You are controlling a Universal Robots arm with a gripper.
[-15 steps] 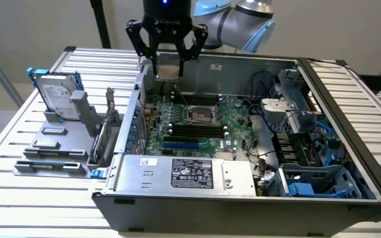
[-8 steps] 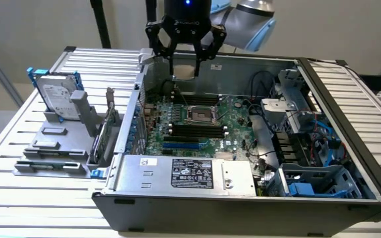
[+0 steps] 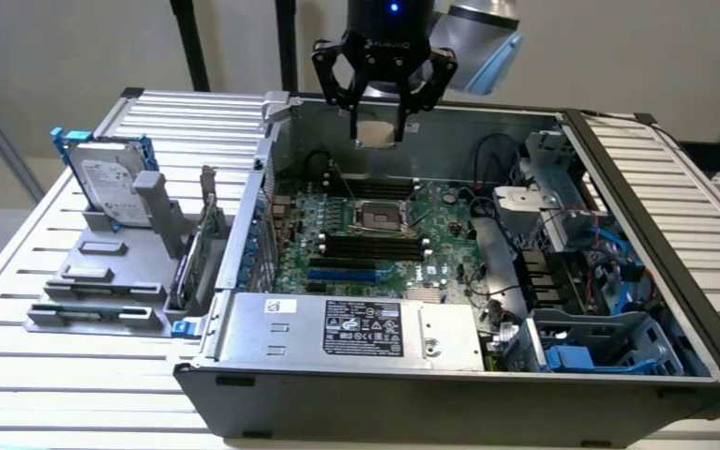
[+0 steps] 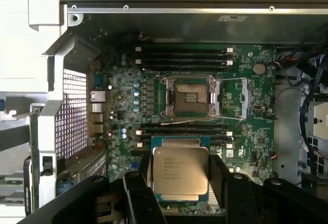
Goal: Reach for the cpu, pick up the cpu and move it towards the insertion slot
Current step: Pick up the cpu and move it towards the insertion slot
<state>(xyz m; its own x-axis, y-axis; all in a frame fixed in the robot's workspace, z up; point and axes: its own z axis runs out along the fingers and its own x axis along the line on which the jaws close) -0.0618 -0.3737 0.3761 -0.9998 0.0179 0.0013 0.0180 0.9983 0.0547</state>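
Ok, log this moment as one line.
gripper: shut on cpu | position: above open case | insertion slot: open, empty | cpu: not yet inserted

Print on the cpu [image 4: 180, 171] and the power supply's label [image 3: 363, 327] — none of it legible.

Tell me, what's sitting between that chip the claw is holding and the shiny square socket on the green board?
In the wrist view, long black memory slots cross the board between the cpu, held in the gripper, and the insertion slot.
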